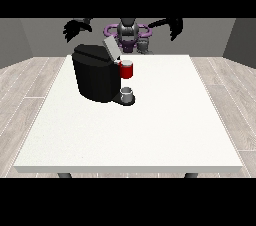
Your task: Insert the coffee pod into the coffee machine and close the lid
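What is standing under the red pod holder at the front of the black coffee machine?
A small grey cup stands on the machine's dark base, directly below the red pod holder. The inside of the cup can partly be seen from this view.

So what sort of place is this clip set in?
Probably a bare test room rather than a kitchen: one white table holding only a black coffee machine, on a wood-plank floor with plain grey walls.

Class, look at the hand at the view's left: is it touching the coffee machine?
Apart. The front view shows the hand raised above the coffee machine, with grey wall visible between them.
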Tool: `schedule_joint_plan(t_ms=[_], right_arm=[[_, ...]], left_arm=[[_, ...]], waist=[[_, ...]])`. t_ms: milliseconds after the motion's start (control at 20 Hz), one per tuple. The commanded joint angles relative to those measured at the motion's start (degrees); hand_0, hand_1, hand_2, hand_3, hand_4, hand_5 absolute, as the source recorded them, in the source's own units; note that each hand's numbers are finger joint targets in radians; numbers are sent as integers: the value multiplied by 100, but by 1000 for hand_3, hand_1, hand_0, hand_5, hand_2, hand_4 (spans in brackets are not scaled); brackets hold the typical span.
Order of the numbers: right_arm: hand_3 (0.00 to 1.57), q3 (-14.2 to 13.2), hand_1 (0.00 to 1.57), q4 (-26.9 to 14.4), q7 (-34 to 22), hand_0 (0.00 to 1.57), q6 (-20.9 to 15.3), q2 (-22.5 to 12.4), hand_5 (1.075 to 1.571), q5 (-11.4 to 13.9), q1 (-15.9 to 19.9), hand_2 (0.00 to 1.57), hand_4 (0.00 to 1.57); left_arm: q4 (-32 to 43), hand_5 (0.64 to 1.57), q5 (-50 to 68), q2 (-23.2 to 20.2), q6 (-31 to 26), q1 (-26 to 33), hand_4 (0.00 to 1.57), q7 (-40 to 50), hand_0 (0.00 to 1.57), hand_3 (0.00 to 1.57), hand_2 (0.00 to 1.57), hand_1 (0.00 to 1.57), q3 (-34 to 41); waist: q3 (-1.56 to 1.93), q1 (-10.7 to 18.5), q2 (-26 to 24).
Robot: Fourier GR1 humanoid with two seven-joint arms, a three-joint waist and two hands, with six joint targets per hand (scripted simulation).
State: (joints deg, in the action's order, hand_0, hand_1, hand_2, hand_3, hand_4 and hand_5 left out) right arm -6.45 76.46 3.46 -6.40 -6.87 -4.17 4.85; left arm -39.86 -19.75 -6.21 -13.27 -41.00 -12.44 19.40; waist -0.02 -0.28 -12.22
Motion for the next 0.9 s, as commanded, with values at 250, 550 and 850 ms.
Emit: schedule_joint_plan(t_ms=[250, 550, 850], right_arm=[[0, 263, 0, 860, -681, 0, 494, -379, 1571, -56, 349, 0, 43], [0, 270, 0, 766, -668, 0, 712, -405, 1571, -148, 919, 0, 0], [0, 525, 0, 864, -878, 0, 930, -463, 1571, 81, 1099, 0, 215]], left_arm=[[-279, 1571, 632, 184, -289, 987, 0, 0, 0, 0, 0, 0, 250], [-813, 1571, 945, 498, -288, 1150, 27, 59, 0, 0, 0, 0, 124], [-1655, 1571, 1170, 504, -501, 1693, 222, 157, 0, 0, 0, 0, -169]], waist=[[0, 232, -463], [2, 577, 98], [3, 681, 139]])
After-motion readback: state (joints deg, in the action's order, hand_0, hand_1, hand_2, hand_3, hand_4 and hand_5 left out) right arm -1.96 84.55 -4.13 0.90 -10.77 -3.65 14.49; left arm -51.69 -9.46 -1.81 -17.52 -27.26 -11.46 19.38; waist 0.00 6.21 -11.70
